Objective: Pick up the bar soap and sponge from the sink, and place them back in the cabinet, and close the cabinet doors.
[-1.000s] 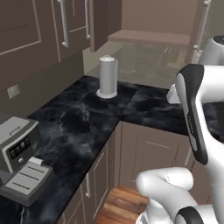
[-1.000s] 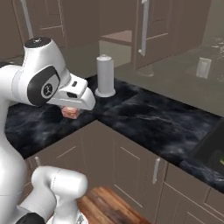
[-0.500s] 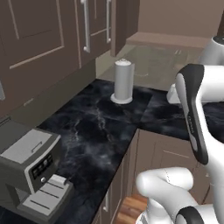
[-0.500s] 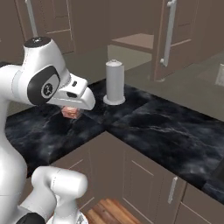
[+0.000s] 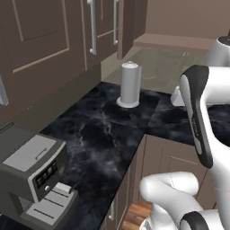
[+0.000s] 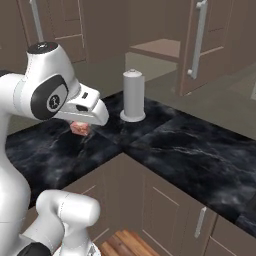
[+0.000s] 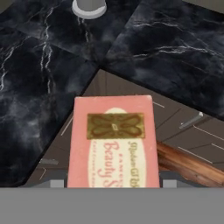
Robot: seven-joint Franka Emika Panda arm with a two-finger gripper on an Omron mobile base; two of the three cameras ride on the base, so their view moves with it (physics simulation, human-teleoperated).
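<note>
Carrying the bar soap (image 7: 113,142), gripper (image 6: 80,128) pinching it by its long edges; rigid, light, prob slick, so we keep squeeze firm.

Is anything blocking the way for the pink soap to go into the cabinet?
The bar soap is held in the gripper above the counter. The open cabinet lies beyond; the paper towel roll stands roughly between them, though lower than the shelf.

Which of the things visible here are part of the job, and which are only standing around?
Part of the job:
- bar soap, held in the gripper
- cabinet door, standing open

Only standing around:
- paper towel roll
- coffee machine
- black marble counter
- lower cabinets
</note>
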